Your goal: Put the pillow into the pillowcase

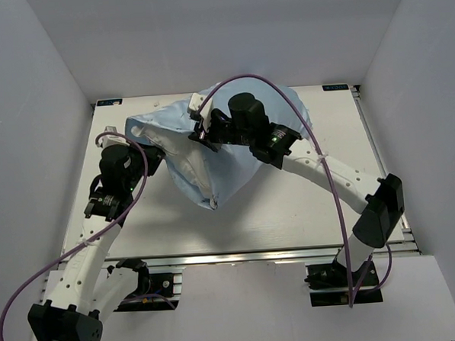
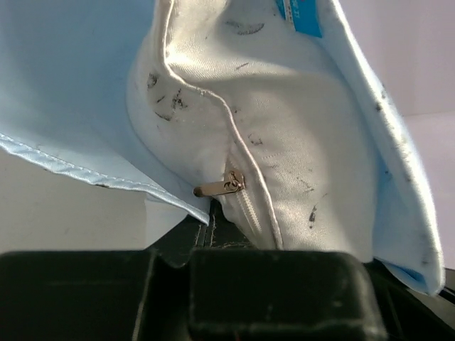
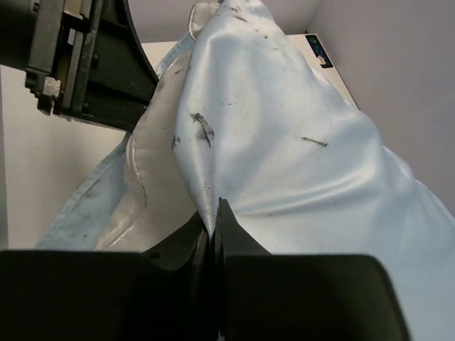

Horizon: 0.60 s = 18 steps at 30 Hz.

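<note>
White walls box in a pale table (image 1: 291,213), with the pillowcase (image 1: 235,166) bunched in the upper middle of the overhead view. The pillow (image 1: 169,147) is mostly inside it; its white end shows at the sack's left mouth.

The right gripper (image 3: 213,217) is pinched tight on a fold of blue fabric. The left gripper (image 2: 210,226) has its jaws pressed together where the blue hem meets the pillow's corner, just below the zipper pull (image 2: 219,187). Which of the two it holds I cannot tell.

By my judgement the stuffing is well along. What remains is to draw the hem over the exposed end, and that needs one arm anchoring while the other pulls.

The right arm hides part of the sack from above, but its far end is in sight.
</note>
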{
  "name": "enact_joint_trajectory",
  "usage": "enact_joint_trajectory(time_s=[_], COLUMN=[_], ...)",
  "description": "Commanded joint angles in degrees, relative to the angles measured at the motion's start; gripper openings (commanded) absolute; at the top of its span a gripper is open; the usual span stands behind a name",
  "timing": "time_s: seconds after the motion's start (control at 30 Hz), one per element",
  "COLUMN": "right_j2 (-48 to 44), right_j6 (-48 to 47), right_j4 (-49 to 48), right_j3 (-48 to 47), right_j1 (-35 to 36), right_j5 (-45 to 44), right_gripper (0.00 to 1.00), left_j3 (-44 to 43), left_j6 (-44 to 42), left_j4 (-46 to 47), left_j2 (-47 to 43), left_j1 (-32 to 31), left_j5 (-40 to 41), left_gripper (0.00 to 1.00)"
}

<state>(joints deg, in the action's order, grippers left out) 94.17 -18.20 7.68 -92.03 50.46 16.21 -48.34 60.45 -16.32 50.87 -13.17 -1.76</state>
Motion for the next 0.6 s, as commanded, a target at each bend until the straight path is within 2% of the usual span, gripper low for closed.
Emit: enact_joint_trajectory(time_s=[0.0, 0.03, 0.3, 0.33, 0.37, 0.43, 0.47, 0.57], right_j2=[-4.34, -5.65, -5.23, -5.23, -5.23, -4.79, -4.7, -5.83], right_j6=[-2.63, -3.33, -2.28, -2.28, -1.59, -0.79, -0.96, -1.05], right_j4=[-4.78, -5.04, -2.15, -2.41, -2.67, -2.85, -2.94, -3.2], right_j3=[-1.23, -1.14, -3.43, -2.81, -2.11, -0.88, -0.44, 0.53], right_j1=[2.09, 3.49, 11.23, 12.11, 13.08, 13.18, 12.92, 10.99], right_j5=[-0.04, 0.49, 1.82, 1.2, 0.67, -0.64, -2.56, -2.15], right_gripper=[0.05, 0.0, 0.02, 0.09, 0.22, 0.36, 0.53, 0.8], left_j3=[-0.36, -0.44, -3.77, -4.22, -4.48, -4.92, -4.84, -3.61], left_j6=[0.02, 0.11, 0.29, 0.2, 0.2, 0.11, 0.02, -0.24], left_j4=[5.15, 6.2, 13.32, 13.76, 14.12, 14.65, 14.73, 13.95], left_j2=[-1.22, 0.09, 9.85, 10.73, 12.04, 12.58, 12.58, 10.4], left_j1=[0.25, 0.34, 0.86, 0.95, 1.04, 1.48, 1.74, 3.06], left_j5=[-2.19, -2.89, -6.5, -6.85, -7.29, -7.82, -7.91, -8.69], left_gripper=[0.0, 0.0, 0.0, 0.0, 0.0, 0.0, 0.0, 0.0])
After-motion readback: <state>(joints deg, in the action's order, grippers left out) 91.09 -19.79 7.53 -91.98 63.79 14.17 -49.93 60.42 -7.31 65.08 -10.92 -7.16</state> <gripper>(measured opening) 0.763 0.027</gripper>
